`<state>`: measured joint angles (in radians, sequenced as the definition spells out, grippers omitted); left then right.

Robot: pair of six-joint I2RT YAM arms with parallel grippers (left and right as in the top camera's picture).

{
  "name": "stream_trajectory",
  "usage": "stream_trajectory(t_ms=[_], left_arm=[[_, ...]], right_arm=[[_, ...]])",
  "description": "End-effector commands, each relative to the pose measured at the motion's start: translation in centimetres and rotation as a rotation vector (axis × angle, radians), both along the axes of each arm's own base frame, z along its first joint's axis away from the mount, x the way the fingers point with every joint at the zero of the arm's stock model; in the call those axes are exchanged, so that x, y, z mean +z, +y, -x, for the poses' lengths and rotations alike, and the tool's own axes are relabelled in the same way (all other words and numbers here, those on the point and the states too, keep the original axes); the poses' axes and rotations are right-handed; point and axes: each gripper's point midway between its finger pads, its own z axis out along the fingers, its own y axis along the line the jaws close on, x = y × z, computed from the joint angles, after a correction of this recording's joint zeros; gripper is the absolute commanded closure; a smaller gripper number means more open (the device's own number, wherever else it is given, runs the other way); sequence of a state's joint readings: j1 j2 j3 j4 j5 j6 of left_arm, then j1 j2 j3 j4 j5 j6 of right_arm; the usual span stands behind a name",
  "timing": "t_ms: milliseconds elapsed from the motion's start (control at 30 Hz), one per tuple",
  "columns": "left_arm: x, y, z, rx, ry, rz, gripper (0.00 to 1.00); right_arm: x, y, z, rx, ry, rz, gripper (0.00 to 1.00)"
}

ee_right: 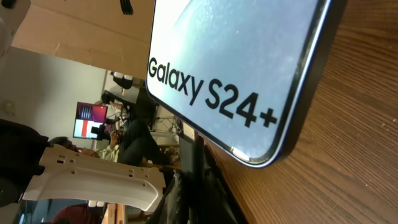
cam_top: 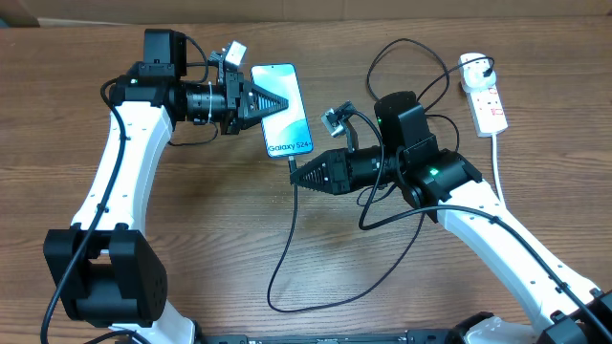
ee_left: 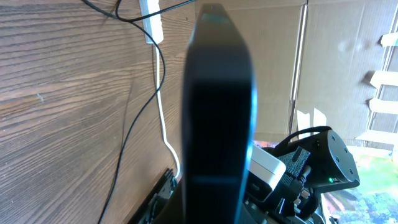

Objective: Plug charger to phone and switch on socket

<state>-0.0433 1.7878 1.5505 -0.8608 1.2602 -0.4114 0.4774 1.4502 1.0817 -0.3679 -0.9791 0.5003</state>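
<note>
The phone [cam_top: 285, 107] with its light blue "Galaxy S24+" screen is held tilted in the air above the table's middle back. My left gripper [cam_top: 275, 103] is shut on its left edge. In the left wrist view the phone [ee_left: 217, 112] shows edge-on as a dark slab. My right gripper [cam_top: 297, 175] is shut on the charger's connector end [cam_top: 293, 161], whose tip meets the phone's bottom edge. I cannot tell if it is seated. In the right wrist view the dark cable [ee_right: 193, 168] rises between my fingers [ee_right: 196, 202] to the phone [ee_right: 236, 56]. The white socket [cam_top: 486, 94] lies at the far right with the black plug [cam_top: 475, 67] in it.
The thin black cable [cam_top: 287, 239] hangs from the connector, loops along the front of the table and runs back up past my right arm to the socket. The socket's thick white cord [cam_top: 498, 162] trails toward the front right. It also shows in the left wrist view [ee_left: 163, 118].
</note>
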Motion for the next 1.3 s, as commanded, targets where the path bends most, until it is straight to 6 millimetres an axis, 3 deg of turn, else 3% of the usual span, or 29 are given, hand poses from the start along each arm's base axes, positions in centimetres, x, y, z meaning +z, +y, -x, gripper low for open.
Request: stream_trajectory(t_ms=[0,1267], left_arm=[[0.96,0.00,0.02,-0.019,-0.033,0.035,0.96],[0.94,-0.04,0.60,-0.040,-0.046,0.041,0.96]], right_arm=[[1.34,-0.16,-0.72,-0.021,-0.047,-0.011,0.96],[1.41,-0.14,-0.60,-0.015,-0.044,-0.015,0.96]])
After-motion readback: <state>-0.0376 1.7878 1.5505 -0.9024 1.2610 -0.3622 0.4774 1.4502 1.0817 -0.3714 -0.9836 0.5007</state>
